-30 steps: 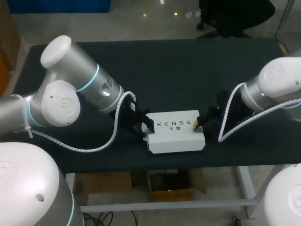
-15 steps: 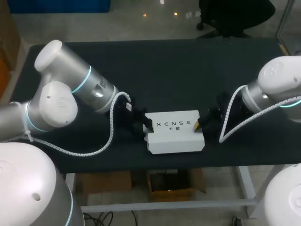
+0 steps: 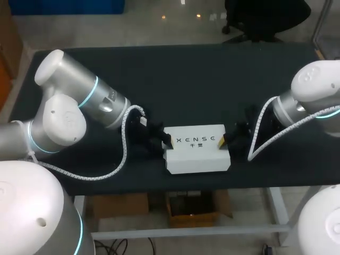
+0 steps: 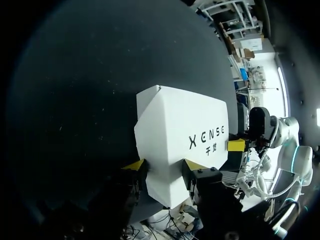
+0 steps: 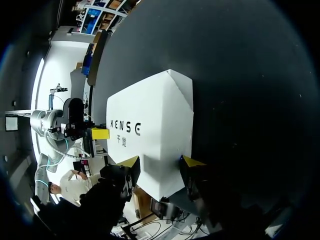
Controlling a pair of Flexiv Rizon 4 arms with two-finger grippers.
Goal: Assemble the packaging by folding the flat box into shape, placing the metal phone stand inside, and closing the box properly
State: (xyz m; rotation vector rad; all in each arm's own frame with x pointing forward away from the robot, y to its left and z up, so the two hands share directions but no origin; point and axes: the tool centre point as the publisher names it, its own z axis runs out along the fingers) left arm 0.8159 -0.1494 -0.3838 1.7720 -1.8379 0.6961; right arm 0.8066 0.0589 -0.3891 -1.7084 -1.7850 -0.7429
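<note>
The closed white box lies flat on the black table, at the middle of its near edge, printed face up. The left gripper is set at the left end of the box with its two yellow-tipped fingers spread wide, one pressed against each side of that end. The right gripper holds the right end the same way, fingers wide apart with both tips touching the box.
</note>
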